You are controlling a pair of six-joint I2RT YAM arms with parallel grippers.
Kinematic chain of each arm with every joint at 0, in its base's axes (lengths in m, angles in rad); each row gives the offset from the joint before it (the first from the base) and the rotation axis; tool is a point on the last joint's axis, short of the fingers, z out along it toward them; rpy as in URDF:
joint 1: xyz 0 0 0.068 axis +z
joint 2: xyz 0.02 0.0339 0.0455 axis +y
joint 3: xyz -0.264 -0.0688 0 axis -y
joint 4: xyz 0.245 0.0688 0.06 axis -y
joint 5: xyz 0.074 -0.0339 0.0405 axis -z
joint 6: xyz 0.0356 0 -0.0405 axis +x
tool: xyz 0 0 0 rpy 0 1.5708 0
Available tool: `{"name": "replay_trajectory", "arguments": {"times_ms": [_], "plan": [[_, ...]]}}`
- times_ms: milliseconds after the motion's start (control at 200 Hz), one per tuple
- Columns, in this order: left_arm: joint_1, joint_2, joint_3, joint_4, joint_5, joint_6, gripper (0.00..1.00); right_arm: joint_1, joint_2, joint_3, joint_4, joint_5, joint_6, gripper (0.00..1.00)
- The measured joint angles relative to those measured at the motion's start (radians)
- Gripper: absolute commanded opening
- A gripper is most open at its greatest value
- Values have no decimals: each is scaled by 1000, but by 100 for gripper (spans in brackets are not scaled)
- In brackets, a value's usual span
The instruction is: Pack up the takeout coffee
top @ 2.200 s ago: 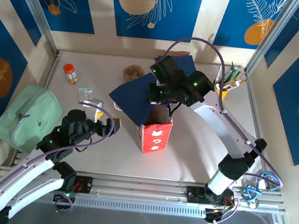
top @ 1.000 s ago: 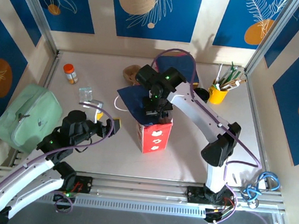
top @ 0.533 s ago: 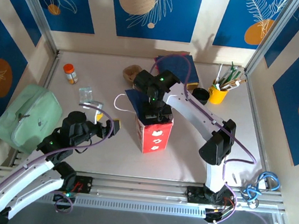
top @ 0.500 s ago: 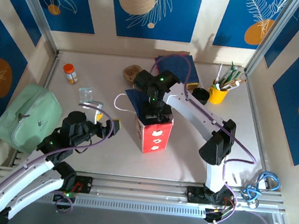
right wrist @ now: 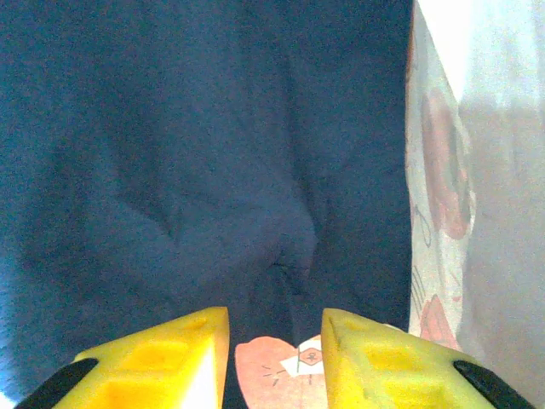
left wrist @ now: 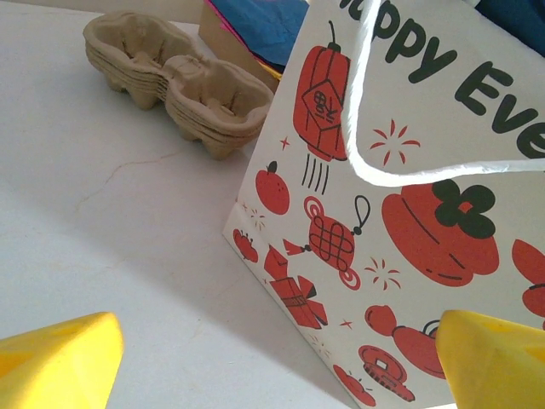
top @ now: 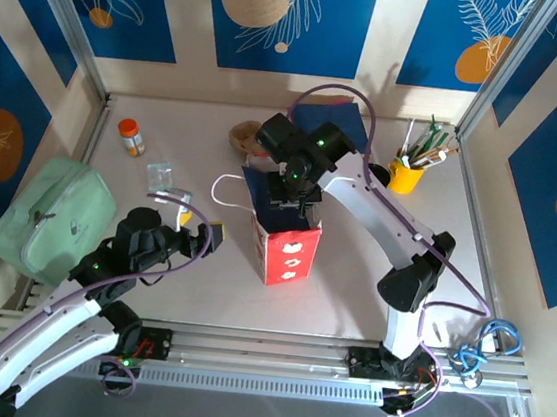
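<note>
A round black lid (top: 377, 173) shows at the back right beside the yellow cup, partly behind my right arm; the takeout coffee's cup itself is hidden. A red-and-white paper bag (top: 289, 250) stands upright mid-table with a dark blue sheet (top: 261, 182) stuffed into its mouth. My right gripper (top: 292, 208) hovers over the bag's opening, and its yellow fingers (right wrist: 162, 358) stand slightly apart above the blue sheet (right wrist: 213, 153) with nothing between them. My left gripper (top: 206, 232) waits wide open left of the bag (left wrist: 409, 170), holding nothing.
A brown cardboard carrier (top: 248, 136) (left wrist: 183, 85) lies behind the bag. A yellow cup of utensils (top: 407, 170) stands at the back right. A green pouch (top: 51, 215), an orange-capped bottle (top: 131, 136) and a clear packet (top: 159, 173) occupy the left side.
My right gripper has carried the blue sheet down into the bag and parted its jaws off it. Less of the sheet lies over the table. The left arm has stayed put.
</note>
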Motion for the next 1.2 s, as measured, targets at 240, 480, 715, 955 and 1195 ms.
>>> {"name": "replay_trajectory", "arguments": {"times_ms": [240,480,715,955,1195], "plan": [[0,0,0,0,-2,0,94,-21,-35,-24,129,-63,-23,34],[0,0,0,0,-2,0,94,-53,-3,-72,238,-112,-37,34],[0,0,0,0,-6,3,94,-63,90,-77,264,-118,-49,35],[0,0,0,0,-6,3,94,-66,124,-81,254,-105,-56,35],[0,0,0,0,-6,3,94,-68,118,18,205,-100,-88,36]]}}
